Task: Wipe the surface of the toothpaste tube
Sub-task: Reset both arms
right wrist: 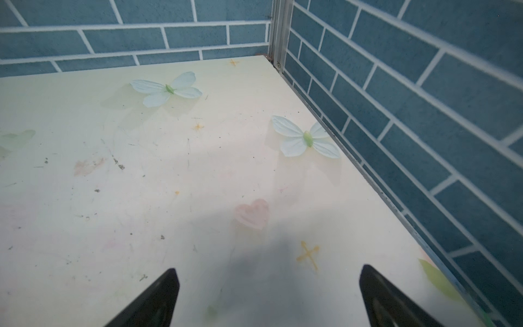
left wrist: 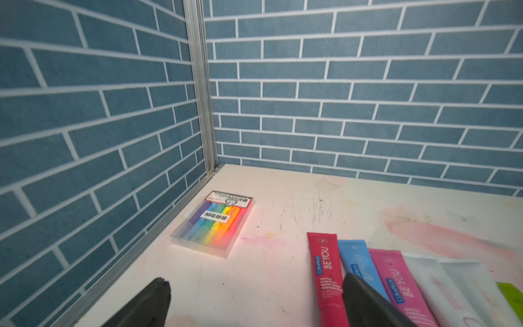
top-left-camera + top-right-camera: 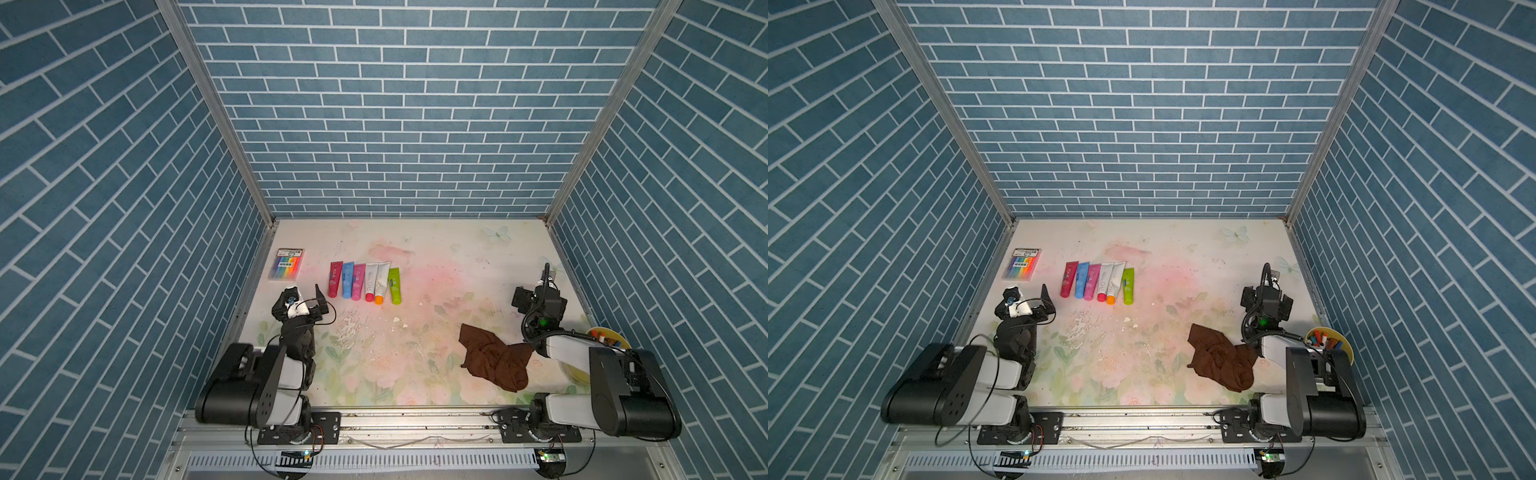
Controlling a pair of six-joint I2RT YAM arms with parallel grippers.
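Observation:
Several toothpaste tubes lie side by side in a row (image 3: 365,282) (image 3: 1100,280) at the left middle of the table: red (image 2: 325,269), blue (image 2: 355,254), pink (image 2: 396,277), two white and a green one (image 3: 395,284). My left gripper (image 3: 305,293) (image 3: 1029,294) (image 2: 254,281) stands open just left of the red tube, holding nothing. A crumpled brown cloth (image 3: 494,357) (image 3: 1221,357) lies at the right front. My right gripper (image 3: 538,286) (image 3: 1266,286) (image 1: 269,271) is open and empty over bare table, beyond the cloth near the right wall.
A clear pack of coloured markers (image 3: 289,264) (image 2: 215,223) lies by the left wall. A yellow bowl (image 3: 604,329) (image 3: 1343,336) with small items sits behind the right arm. White crumbs (image 3: 349,328) are scattered in front of the tubes. Tiled walls enclose three sides.

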